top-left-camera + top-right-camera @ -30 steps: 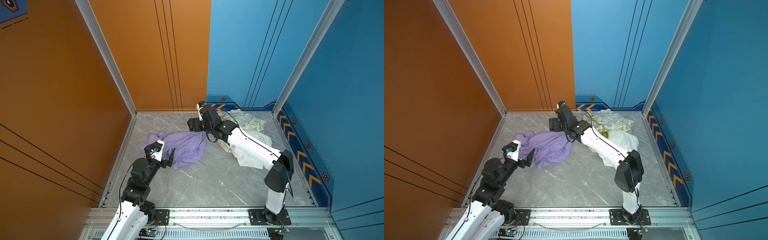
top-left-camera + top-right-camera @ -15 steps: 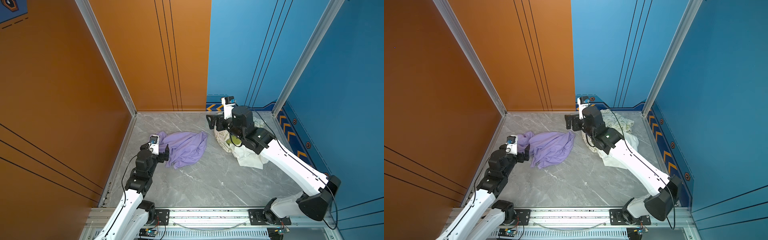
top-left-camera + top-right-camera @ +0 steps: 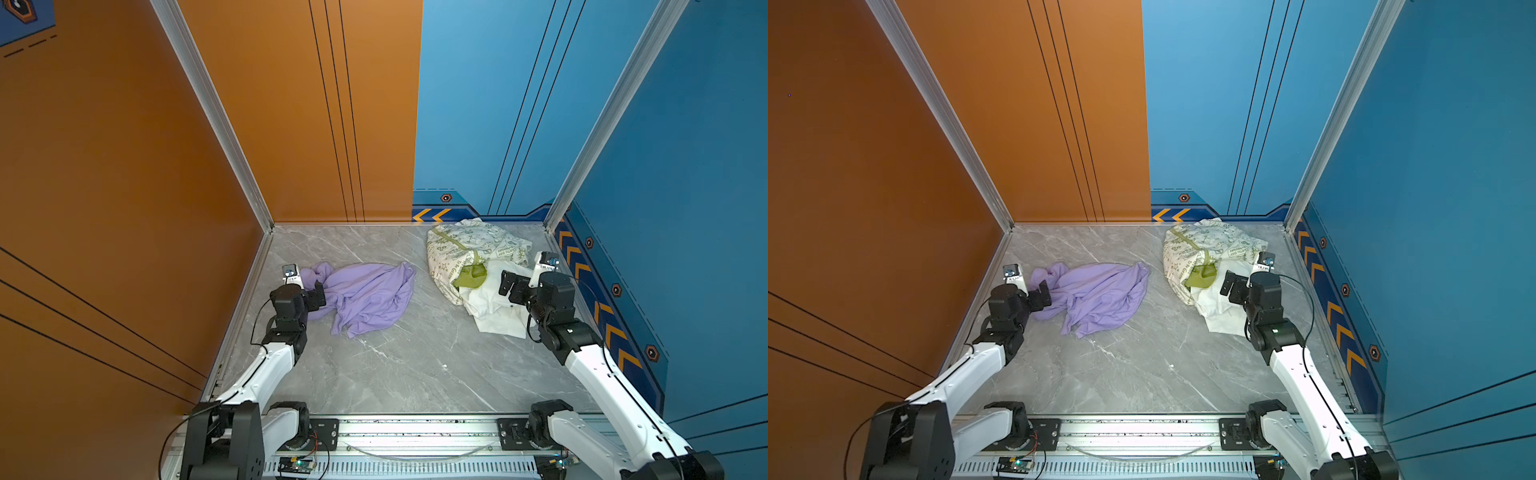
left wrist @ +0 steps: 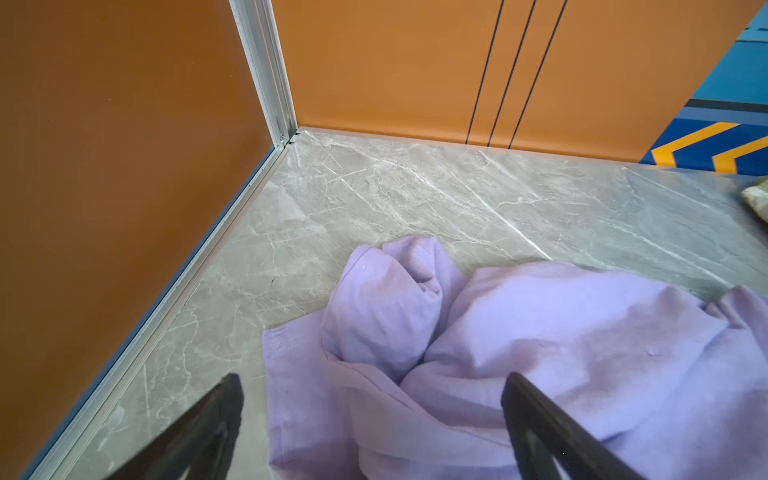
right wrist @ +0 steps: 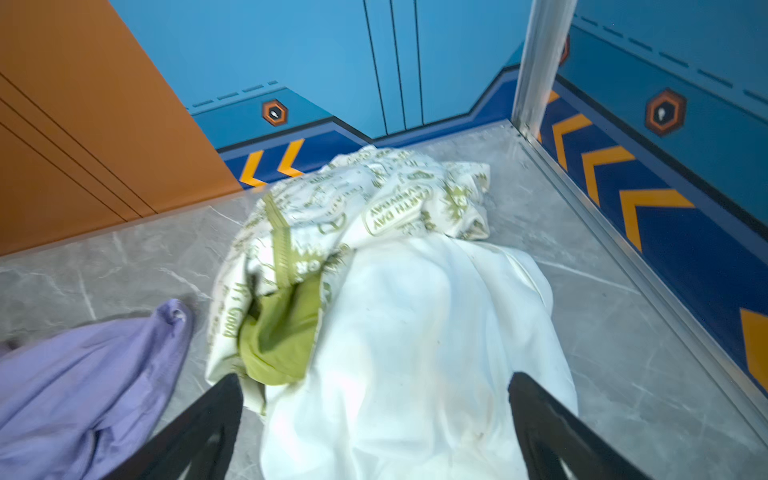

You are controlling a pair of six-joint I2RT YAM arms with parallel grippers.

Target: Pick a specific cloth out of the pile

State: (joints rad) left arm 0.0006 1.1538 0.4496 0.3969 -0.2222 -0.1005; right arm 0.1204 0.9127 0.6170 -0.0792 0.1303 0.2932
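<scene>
The plain lilac-purple cloth of thin soft fabric lies crumpled and partly spread on the grey marble-patterned tabletop, in its left half near the left edge. It is apart from the pile of soft fabrics heaped in the far right corner, with bare surface between them.

The left arm rises from the metal rail at the near edge and runs along the left edge, its black wrist bent so that the left gripper points at the bunched left end of the lilac-purple cloth. Its jaws stand wide apart, with fabric below and between them; whether they touch it cannot be told.

The right arm reaches from the rail along the right edge. The right gripper points at the pile, spread wide and gripping nothing, just above the plain white cloth at the pile's near side. A small olive-green piece shows between that and the cream cloth with green print and lettering behind.
</scene>
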